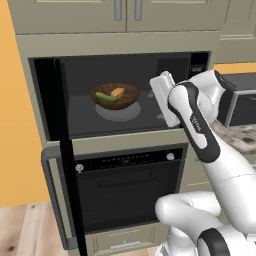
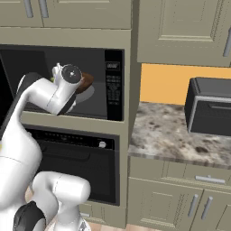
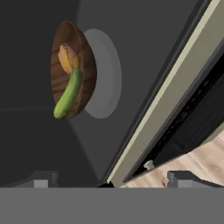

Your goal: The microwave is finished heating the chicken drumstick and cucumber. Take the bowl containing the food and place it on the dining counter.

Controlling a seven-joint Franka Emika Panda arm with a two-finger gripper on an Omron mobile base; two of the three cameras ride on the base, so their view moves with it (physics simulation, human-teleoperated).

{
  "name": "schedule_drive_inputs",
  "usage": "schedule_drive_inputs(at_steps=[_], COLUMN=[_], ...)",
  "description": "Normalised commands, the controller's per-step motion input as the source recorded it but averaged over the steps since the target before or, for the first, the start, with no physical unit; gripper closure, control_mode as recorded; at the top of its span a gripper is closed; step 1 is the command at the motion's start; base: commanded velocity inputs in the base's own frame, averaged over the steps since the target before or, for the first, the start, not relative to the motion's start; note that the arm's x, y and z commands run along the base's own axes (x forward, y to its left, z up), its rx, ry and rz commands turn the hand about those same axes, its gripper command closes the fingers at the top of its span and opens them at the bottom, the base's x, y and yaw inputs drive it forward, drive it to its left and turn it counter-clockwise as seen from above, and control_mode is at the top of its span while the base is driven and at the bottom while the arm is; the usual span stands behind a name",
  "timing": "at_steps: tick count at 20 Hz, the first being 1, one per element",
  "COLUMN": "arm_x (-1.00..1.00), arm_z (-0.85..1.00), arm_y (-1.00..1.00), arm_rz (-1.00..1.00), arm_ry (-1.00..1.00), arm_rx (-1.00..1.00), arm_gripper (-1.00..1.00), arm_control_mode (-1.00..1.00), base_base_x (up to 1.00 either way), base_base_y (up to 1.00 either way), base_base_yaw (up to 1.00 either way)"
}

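The microwave (image 1: 75, 75) stands open, its door (image 1: 64, 150) swung out to the left. Inside, the dark brown bowl (image 1: 115, 96) rests on the pale grey turntable dish (image 1: 120, 112). It holds the green cucumber (image 1: 106, 98) and the orange-tan chicken drumstick (image 1: 118, 92). My gripper (image 1: 160, 95) hovers at the right of the cavity mouth, apart from the bowl, open and empty. In the rolled hand view the bowl (image 3: 85, 52), cucumber (image 3: 68, 95) and drumstick (image 3: 68, 59) lie well ahead of the gripper (image 3: 113, 181). The dining counter is out of view.
A black oven (image 1: 127, 185) with two knobs sits below the microwave. To the right, a speckled counter (image 2: 176, 135) carries a small dark toaster oven (image 2: 210, 110). The microwave's button panel (image 2: 113, 83) flanks the cavity's right side. Cabinets hang above.
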Motion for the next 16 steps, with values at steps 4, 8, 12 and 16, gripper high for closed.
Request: schedule_drive_inputs(at_steps=[4,8,12,16], arm_x=[0.88,0.81,0.76,0.62], arm_z=[-0.31,-0.3,-0.18,-0.11], arm_y=[0.18,0.05,0.04,0.12], arm_rz=[-0.04,-0.04,-0.03,-0.05], arm_ry=[0.05,0.06,0.03,0.01], arm_rx=[-0.06,-0.04,-0.01,0.0], arm_gripper=[-1.0,-1.0,-1.0,-1.0], arm_control_mode=[-1.0,-1.0,-1.0,-1.0], base_base_x=[0.0,0.0,0.0,0.0], base_base_y=[0.0,0.0,0.0,0.0], base_base_yaw=[0.0,0.0,0.0,0.0])
